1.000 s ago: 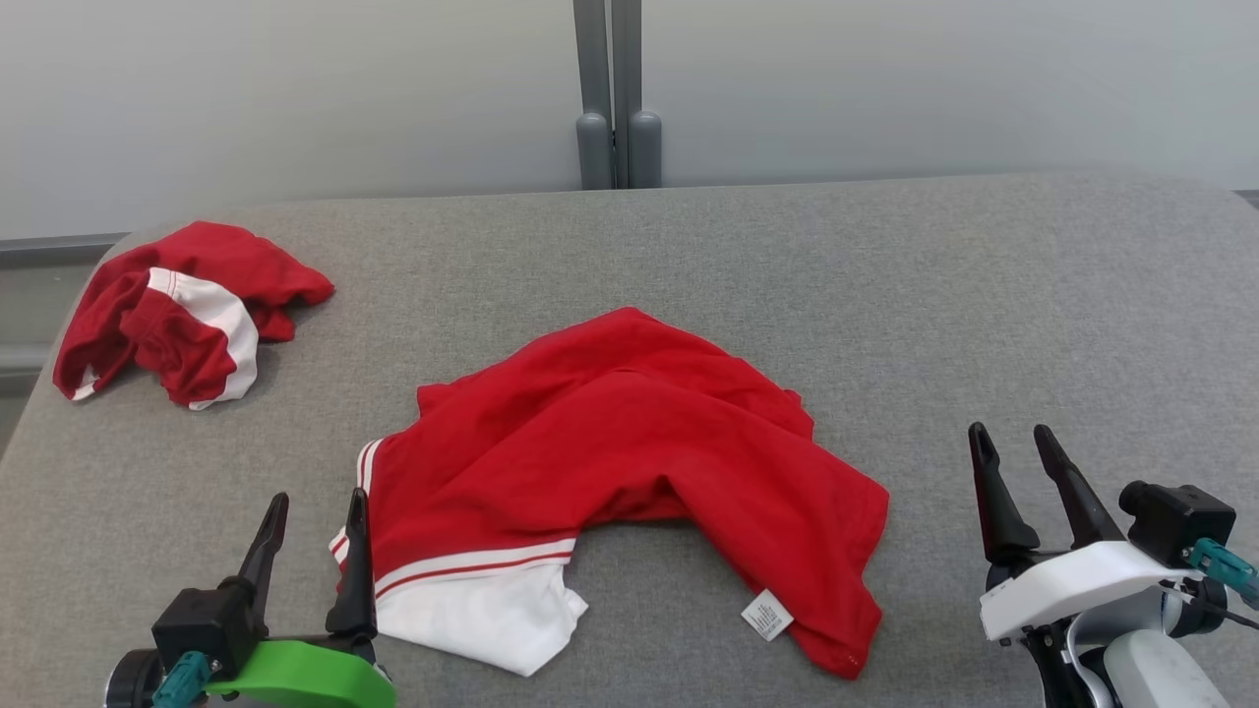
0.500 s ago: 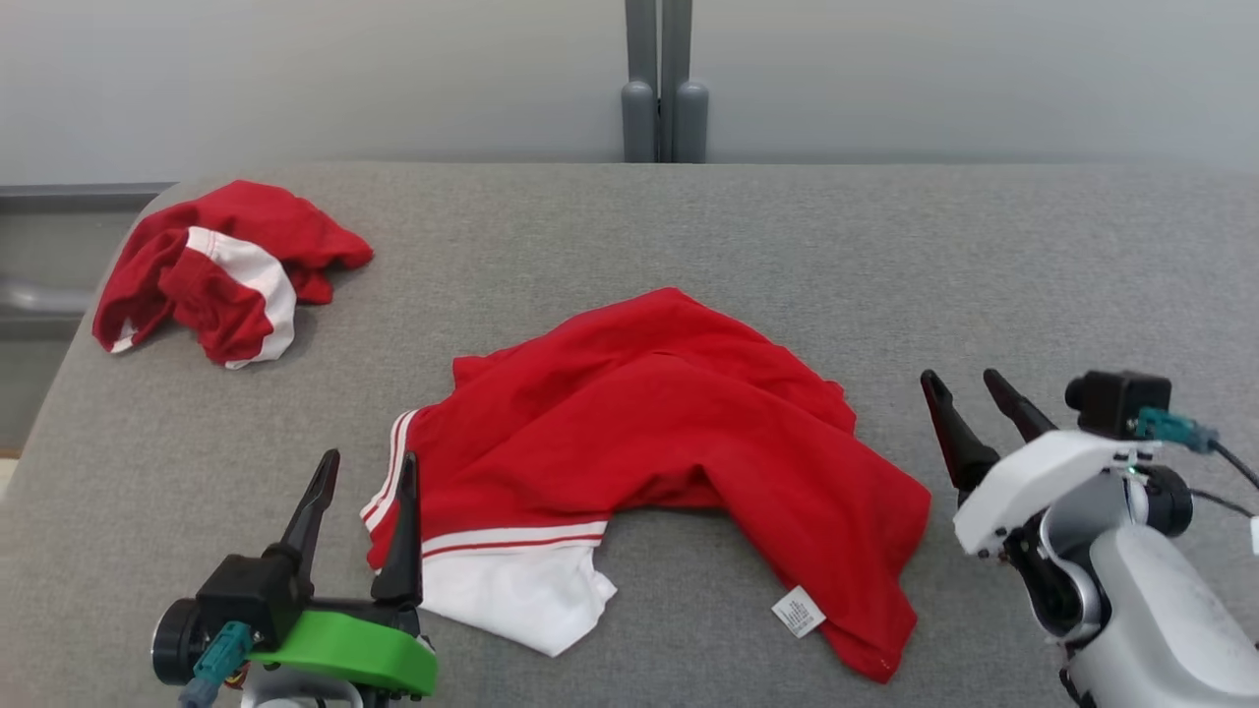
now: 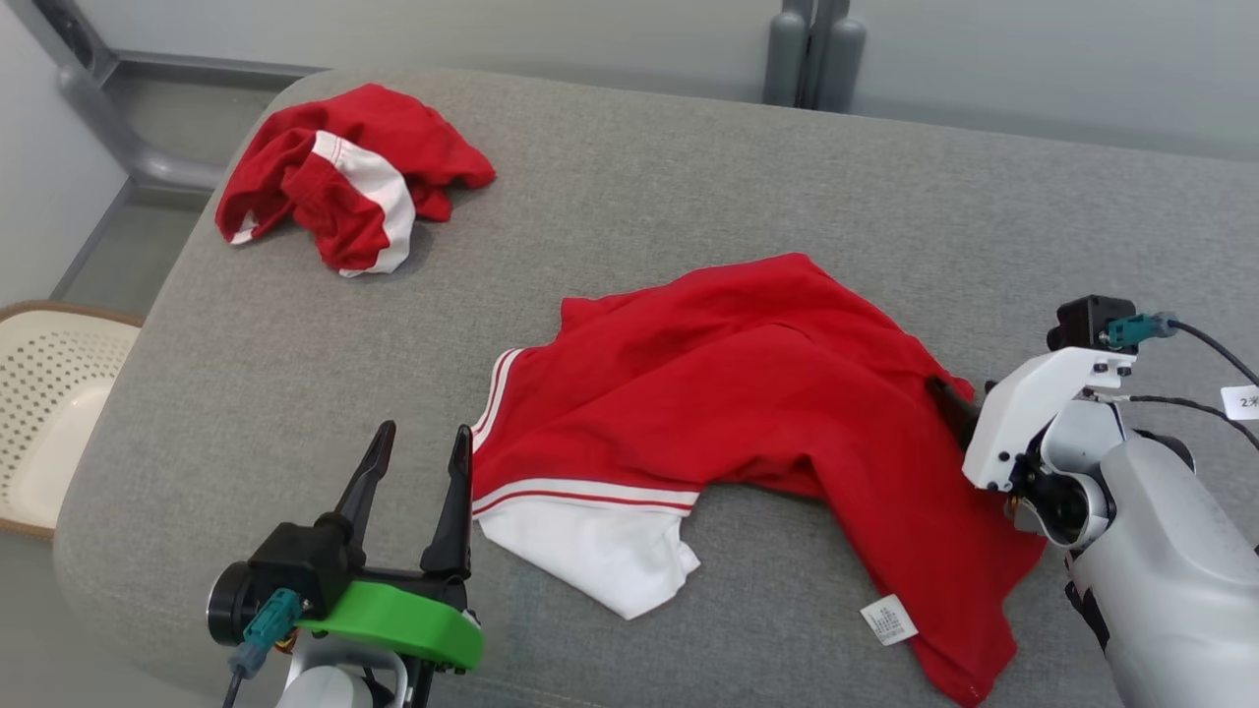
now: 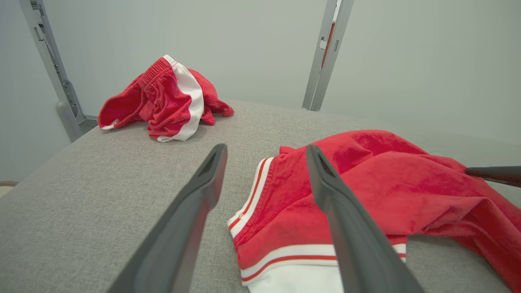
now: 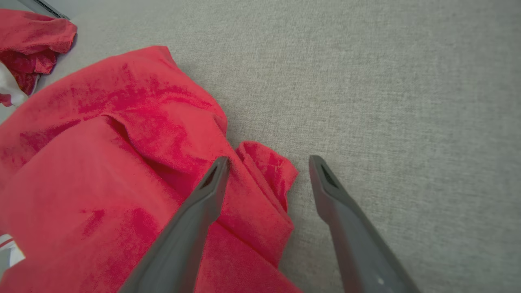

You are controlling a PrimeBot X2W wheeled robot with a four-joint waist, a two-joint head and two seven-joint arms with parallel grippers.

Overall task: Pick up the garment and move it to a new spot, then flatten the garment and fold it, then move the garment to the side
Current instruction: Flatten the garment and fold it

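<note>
red shirt (image 3: 748, 393) lies rumpled mid-way across the grey pad (image 3: 689, 177), white-banded sleeve toward the left gripper (image 3: 425, 431); that one's fingers are spread apart, just beside the sleeve's striped edge; right gripper (image 5: 268, 160) is spread wide too, one finger over the shirt's right edge, the other over bare pad; another red-and-white bundle (image 3: 344, 187) sits in the far left corner, well apart
</note>
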